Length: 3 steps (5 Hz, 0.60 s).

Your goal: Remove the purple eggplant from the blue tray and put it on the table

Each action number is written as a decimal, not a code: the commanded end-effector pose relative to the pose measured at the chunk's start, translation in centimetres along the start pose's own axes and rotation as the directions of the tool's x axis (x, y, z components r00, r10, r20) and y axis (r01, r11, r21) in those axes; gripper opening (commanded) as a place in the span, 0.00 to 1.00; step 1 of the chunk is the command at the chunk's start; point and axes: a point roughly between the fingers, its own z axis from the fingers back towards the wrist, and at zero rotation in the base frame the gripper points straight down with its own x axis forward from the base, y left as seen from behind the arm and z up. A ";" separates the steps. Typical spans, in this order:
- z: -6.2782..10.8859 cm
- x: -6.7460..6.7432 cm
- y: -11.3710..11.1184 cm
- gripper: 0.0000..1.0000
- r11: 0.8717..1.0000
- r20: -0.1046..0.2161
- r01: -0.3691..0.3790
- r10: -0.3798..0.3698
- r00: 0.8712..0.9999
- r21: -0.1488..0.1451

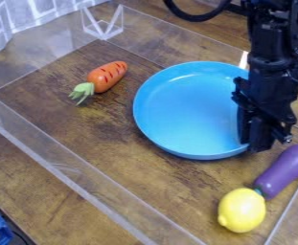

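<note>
i see the gripper (260, 144) pointing straight down at the right rim of the blue tray (177, 110). its fingers look nearly closed, but i cannot tell if they pinch the rim or hold nothing. the risk, i think: if they hold the rim, any move drags the tray into the purple eggplant (286, 169) or the yellow lemon (242, 210) and pushes them away. the eggplant lies on the table (61, 134), just right of the tray, outside it. it is glossy, plump, with a teal cap near the lemon.
</note>
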 end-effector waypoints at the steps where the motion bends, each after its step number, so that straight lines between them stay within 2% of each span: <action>1: 1.9 1.8 -0.8 0.00 0.996 0.055 0.083 -0.084 0.995 0.019; 3: 2.3 2.0 -1.0 0.00 0.994 0.046 0.109 -0.109 0.993 0.011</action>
